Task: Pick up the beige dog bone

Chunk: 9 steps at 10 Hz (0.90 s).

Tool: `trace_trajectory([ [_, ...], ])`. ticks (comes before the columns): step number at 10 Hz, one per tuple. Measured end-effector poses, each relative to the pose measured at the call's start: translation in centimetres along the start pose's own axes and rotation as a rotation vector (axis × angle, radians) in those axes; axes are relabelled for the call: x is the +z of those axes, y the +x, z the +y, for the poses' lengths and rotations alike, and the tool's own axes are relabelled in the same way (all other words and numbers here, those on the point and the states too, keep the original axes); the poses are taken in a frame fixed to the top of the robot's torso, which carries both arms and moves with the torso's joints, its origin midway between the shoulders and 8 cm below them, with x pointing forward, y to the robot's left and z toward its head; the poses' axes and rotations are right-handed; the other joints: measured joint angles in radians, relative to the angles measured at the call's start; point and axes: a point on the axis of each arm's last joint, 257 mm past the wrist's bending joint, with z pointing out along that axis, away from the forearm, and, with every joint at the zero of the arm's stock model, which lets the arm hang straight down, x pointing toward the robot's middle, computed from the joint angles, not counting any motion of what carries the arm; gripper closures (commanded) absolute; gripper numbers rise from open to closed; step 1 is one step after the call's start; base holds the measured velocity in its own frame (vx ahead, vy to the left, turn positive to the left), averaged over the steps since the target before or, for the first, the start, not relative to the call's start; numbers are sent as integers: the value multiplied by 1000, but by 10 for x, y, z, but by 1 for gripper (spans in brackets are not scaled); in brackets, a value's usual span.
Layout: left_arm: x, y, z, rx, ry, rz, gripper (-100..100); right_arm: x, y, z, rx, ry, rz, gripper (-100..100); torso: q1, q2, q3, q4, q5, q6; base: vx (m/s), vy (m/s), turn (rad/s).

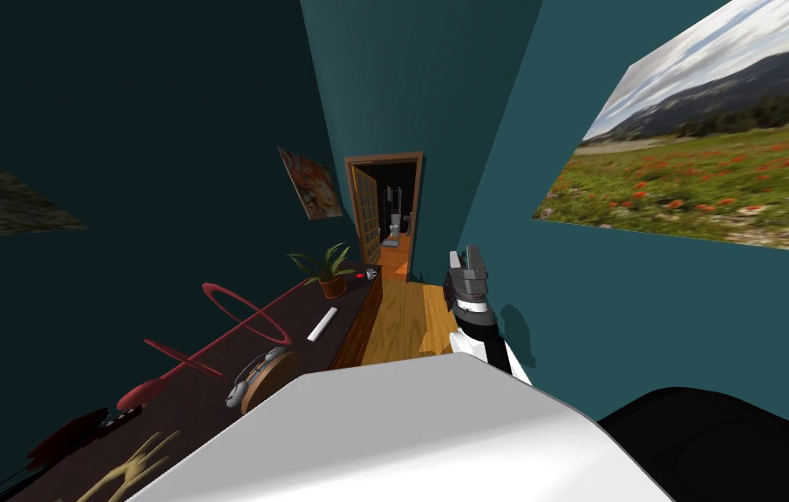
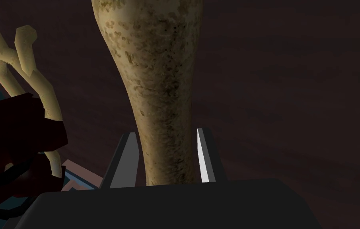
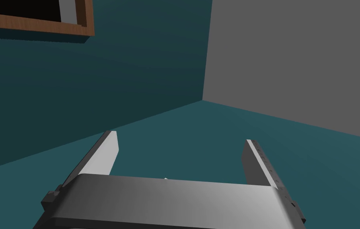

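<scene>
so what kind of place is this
Likely a hallway in a house: teal walls hung with a landscape picture, a dark sideboard bearing a potted plant, and an open wooden door at the far end.

Clamping with the left gripper [image 2: 166, 157] low over the dark tabletop [image 2: 294, 99]. Pressing its two thin fingers [image 2: 126, 163] in on opposite sides of the beige dog bone [image 2: 155, 79], at the narrow part of the shaft, set far closer together than their open spread. Pointing along the bone's length, dark gripper body right behind the grip.

Holding the right forearm [image 1: 490, 338] raised, off to the right of the tabletop and well apart from it, white with dark bands near the wrist. Aiming the right gripper [image 1: 468, 254] up and forward, away from the tabletop. Carrying its two fingers [image 3: 105, 153] spread wide, about a third of the wrist view's width apart.
</scene>
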Motion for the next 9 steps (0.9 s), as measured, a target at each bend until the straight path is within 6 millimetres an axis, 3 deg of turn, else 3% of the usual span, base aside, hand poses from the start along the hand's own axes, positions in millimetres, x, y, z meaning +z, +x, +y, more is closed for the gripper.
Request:
trace_trajectory([
  [8,-26,-10,20,-57,0,-27,100,0,0,0,0,0,0,0,-1,1,1,1,-1,-1,-17,19,-55],
  [9,-26,-10,20,-61,0,-27,0,0,0,0,0,0,0,0,-2,0,1,1,-1,-1,0,0,0],
])
